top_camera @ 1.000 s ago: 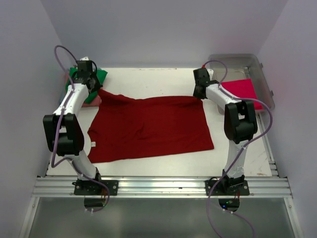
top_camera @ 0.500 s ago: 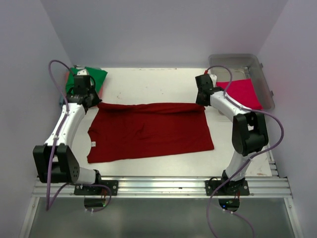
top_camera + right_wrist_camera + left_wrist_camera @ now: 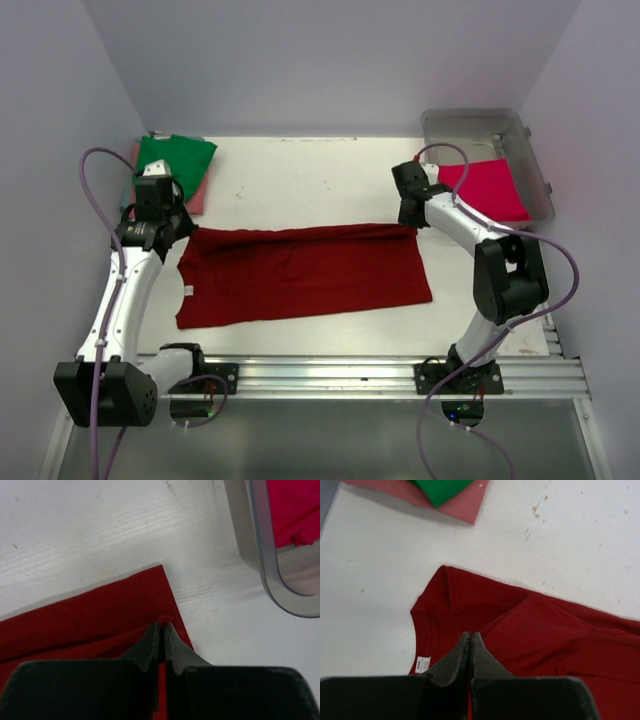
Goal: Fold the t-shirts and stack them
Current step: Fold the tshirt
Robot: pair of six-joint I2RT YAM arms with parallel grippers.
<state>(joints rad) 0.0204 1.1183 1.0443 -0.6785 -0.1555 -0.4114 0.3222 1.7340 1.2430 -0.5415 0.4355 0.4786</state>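
Now the left gripper [image 3: 470, 637] and right gripper [image 3: 162, 627], pinching the large dark red cloth t-shirt [image 3: 300, 275], have dragged its far edge nearer, starting the fold.

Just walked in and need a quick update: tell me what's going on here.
Both arms are folding the dark red t-shirt on the table. The left gripper and right gripper are each shut on its doubled-over far edge, one at each end. A green t-shirt lies on a salmon pink one at the far left; a bright pink shirt sits in the clear tub.
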